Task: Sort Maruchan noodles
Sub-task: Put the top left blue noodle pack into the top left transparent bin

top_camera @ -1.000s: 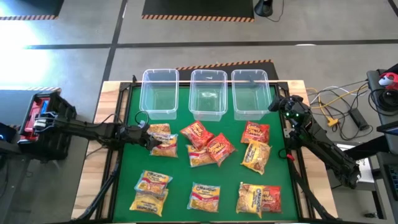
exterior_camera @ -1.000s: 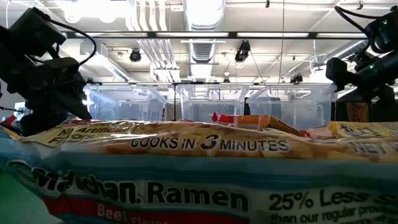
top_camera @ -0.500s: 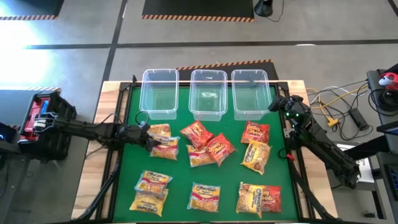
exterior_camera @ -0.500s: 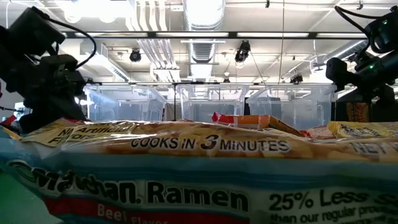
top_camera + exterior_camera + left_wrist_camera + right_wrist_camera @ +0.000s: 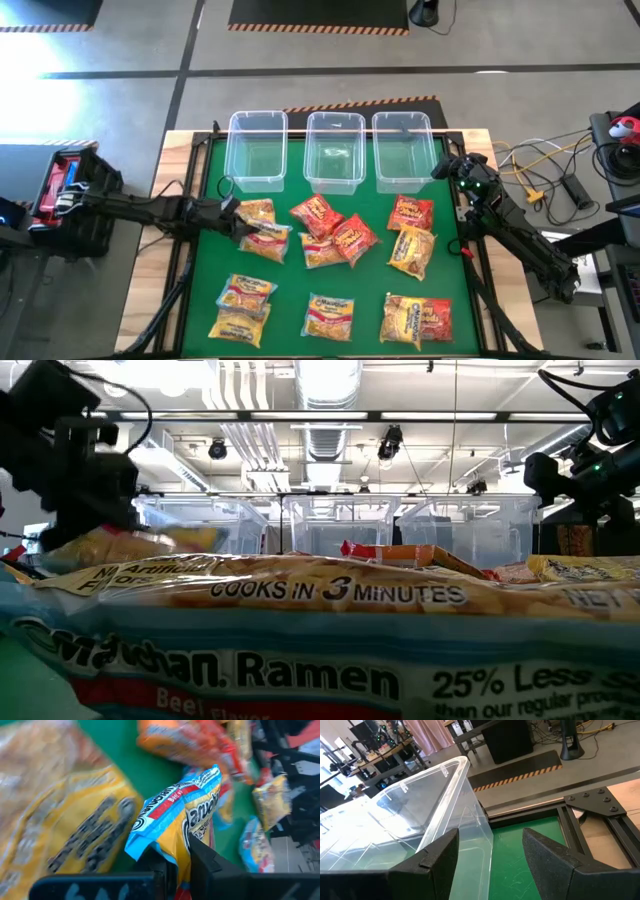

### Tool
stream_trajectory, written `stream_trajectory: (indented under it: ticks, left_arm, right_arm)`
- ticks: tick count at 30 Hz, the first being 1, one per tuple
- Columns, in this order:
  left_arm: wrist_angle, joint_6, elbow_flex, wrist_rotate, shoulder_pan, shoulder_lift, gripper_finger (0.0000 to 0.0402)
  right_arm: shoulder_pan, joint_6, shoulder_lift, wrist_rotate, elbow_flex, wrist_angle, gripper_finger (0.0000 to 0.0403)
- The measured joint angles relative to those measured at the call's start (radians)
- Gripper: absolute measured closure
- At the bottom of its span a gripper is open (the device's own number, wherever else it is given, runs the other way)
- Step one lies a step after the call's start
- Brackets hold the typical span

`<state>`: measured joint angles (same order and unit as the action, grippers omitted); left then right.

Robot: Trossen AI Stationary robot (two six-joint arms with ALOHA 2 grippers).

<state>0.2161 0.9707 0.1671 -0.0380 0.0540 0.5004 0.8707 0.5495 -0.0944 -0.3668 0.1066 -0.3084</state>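
Observation:
Several Maruchan noodle packets, red, orange and yellow, lie scattered on the green mat [image 5: 375, 280]. My left gripper [image 5: 233, 222] reaches in from the table's left and is shut on a yellow packet with a blue edge [image 5: 187, 805], which in the high view [image 5: 266, 232] sits over another yellow packet [image 5: 262, 247]. In the low view the gripper [image 5: 90, 500] carries the blurred yellow packet [image 5: 135, 545]. My right gripper [image 5: 441, 168] waits open at the far right, beside the right-hand bin [image 5: 420, 810], with nothing between its fingers. My left gripper pinches one end of the yellow packet [image 5: 176, 851] between its two fingers. The fingers slant down from the table's left. The packet stands on edge and reaches away beyond the fingertips, its held end raised; whether its far end still touches the packet below I cannot tell.
Three clear bins [image 5: 258, 150] [image 5: 334, 150] [image 5: 402, 148] stand in a row along the far edge. Red packets [image 5: 335, 232] cluster mid-mat; more packets lie along the near edge [image 5: 243, 305]. One packet [image 5: 300, 620] lies right before the low camera.
My left gripper has shut on the yellow packet and then risen, drawing slightly toward the table's left. The packet's held end has come up off the pile with it. My right arm has kept still.

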Motion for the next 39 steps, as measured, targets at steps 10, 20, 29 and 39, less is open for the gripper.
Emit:
stream_trajectory:
  ticks: [10, 20, 29, 39]
  left_arm:
    - [0.145, -0.173, 0.240, -0.101, -0.010, 0.006, 0.0382]
    - [0.218, -0.369, 0.440, -0.208, -0.167, 0.053, 0.0383]
    - [0.125, -0.557, 0.511, -0.115, -0.525, 0.198, 0.0383]
    - [-0.079, -0.712, 0.508, 0.094, -0.854, 0.336, 0.0383]
  right_arm:
    - [0.000, 0.000, 0.000, 0.000, 0.000, 0.000, 0.0195]
    - [0.000, 0.000, 0.000, 0.000, 0.000, 0.000, 0.0195]
    - [0.000, 0.000, 0.000, 0.000, 0.000, 0.000, 0.0195]
    - [0.000, 0.000, 0.000, 0.000, 0.000, 0.000, 0.0195]
